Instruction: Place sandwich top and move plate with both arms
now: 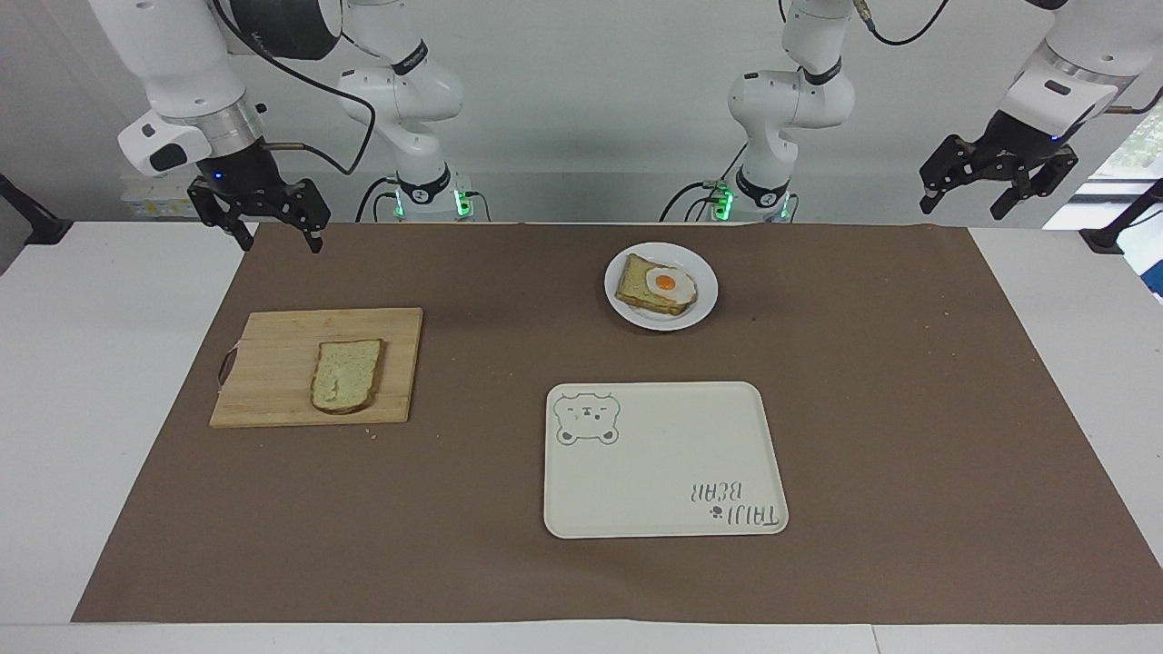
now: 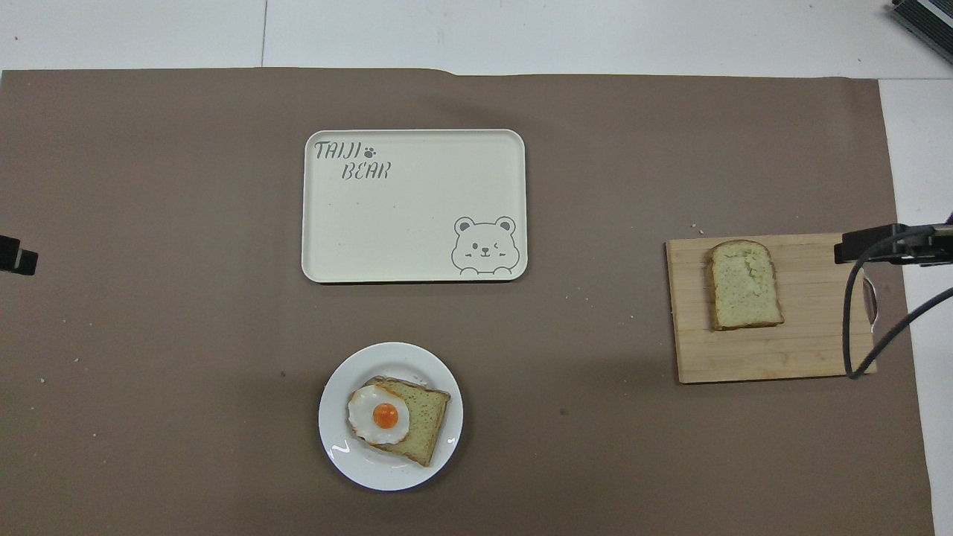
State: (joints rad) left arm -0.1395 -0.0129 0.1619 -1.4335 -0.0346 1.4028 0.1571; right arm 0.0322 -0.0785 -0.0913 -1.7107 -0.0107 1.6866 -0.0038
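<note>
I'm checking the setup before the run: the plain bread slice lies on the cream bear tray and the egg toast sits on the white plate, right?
Not quite. The overhead view shows the plain bread slice on the wooden cutting board, not the bear tray. The egg toast does sit on the white plate.

A white plate (image 2: 339,447) carries tan toast (image 2: 424,417) and a white fried egg (image 2: 378,415) with an orange yolk. A pale, brown-crusted bread slice (image 2: 744,285) lies on a light wooden cutting board (image 2: 811,327). The cream tray (image 2: 413,223) shows a grey bear drawing over brown paper (image 2: 149,298).
</note>
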